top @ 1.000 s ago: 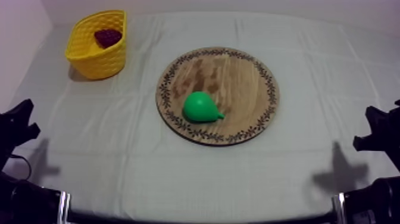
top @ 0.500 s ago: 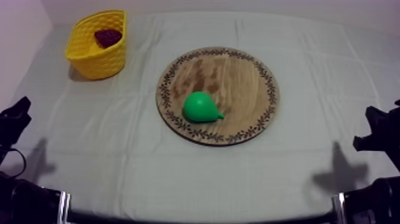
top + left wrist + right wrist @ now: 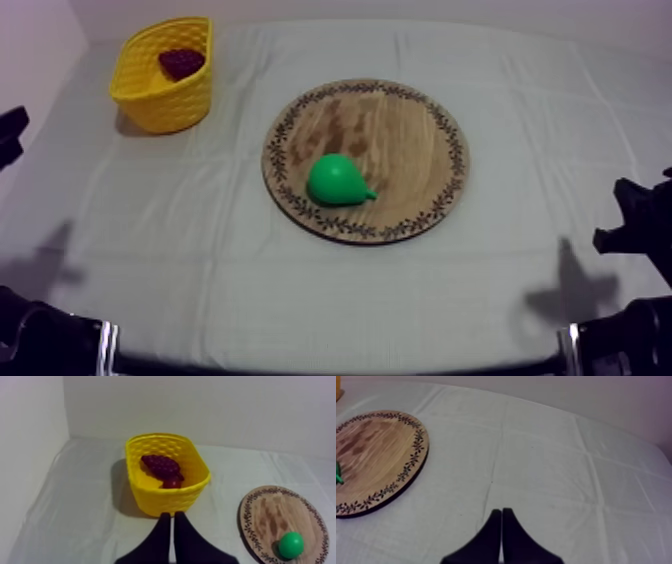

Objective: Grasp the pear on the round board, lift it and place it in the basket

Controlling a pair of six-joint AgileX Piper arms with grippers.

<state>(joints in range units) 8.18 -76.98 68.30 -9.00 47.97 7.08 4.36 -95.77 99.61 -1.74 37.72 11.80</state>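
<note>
Pear (image 3: 335,180) lies on the wooden board (image 3: 400,130); left claw (image 3: 170,516) clenched empty before the yellow basket (image 3: 165,501), right claw (image 3: 501,511) clenched too

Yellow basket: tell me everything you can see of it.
The yellow basket looks like moulded plastic with a woven-pattern wall. It is rounded-rectangular, open on top and upright. It stands on the cloth at the table's far left corner, apart from the wooden board. Inside lie a bunch of grapes and a small red fruit.
</note>
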